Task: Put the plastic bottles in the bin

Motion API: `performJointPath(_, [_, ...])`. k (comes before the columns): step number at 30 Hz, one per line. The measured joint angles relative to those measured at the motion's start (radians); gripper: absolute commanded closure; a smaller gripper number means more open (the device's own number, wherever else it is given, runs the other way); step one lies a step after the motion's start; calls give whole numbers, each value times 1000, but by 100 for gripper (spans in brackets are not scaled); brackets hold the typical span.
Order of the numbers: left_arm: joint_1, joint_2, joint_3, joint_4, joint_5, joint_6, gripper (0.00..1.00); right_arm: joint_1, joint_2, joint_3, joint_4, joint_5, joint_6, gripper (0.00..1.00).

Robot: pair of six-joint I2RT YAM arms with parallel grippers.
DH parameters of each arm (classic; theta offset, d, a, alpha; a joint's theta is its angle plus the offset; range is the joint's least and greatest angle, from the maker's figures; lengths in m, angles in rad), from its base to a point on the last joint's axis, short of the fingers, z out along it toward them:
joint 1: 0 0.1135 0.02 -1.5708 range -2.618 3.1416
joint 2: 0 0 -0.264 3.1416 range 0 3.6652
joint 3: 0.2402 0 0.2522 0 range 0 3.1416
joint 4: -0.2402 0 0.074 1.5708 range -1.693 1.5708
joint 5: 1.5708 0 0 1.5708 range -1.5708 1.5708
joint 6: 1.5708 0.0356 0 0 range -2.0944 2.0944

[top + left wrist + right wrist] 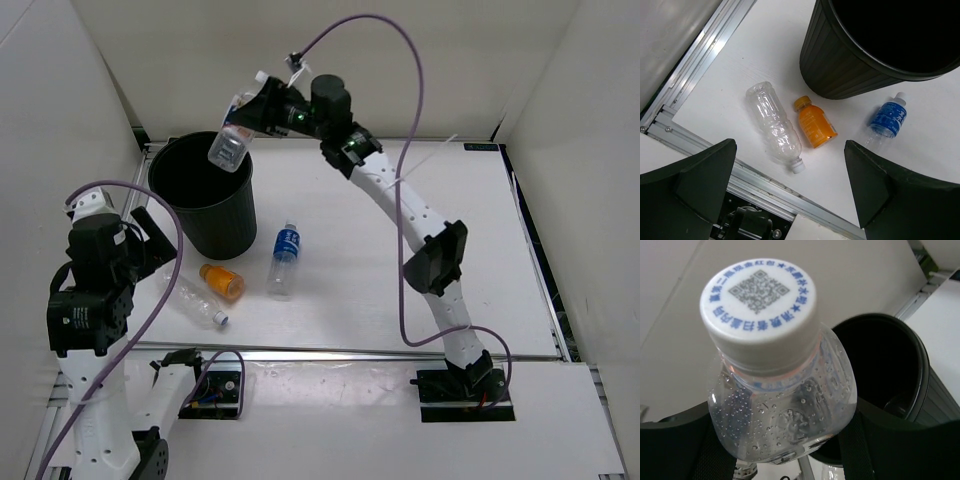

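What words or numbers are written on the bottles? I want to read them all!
White cap of the held bottle, in the right gripper: a QR code ringed by blue Chinese characters and stars, too small to read surely.
Blue-label bottle: white writing, too blurred.
Orange bottle: no readable text.

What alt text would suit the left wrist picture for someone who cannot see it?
A clear unlabelled bottle, a short orange bottle and a blue-labelled bottle lie on a white table beside the black bin. The left gripper, open, frames the bottom corners.
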Motion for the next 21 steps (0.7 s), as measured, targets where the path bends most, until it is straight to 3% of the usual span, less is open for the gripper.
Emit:
performJointPath(7, [0,11,49,0,2,30,0,53,71,-11,20,51,-62,90])
performJointPath(11, [0,12,56,1,23,34,0,55,71,-11,56,77,-127,52])
performJointPath(12, [0,14,56,1,27,34,0,55,71,-11,63,85,-149,30])
performJointPath(14, [0,17,56,2,32,34,0,55,71,-11,64,98,-185,8])
performJointPath(17, [0,19,56,2,35,34,0,56,71,-11,58,110,-243,6])
performJointPath(18, [0,19,56,2,34,34,0,57,71,-11,52,111,-257,0])
performJointPath(21, [0,14,50,13,30,32,0,62,68,-11,29,111,-284,0])
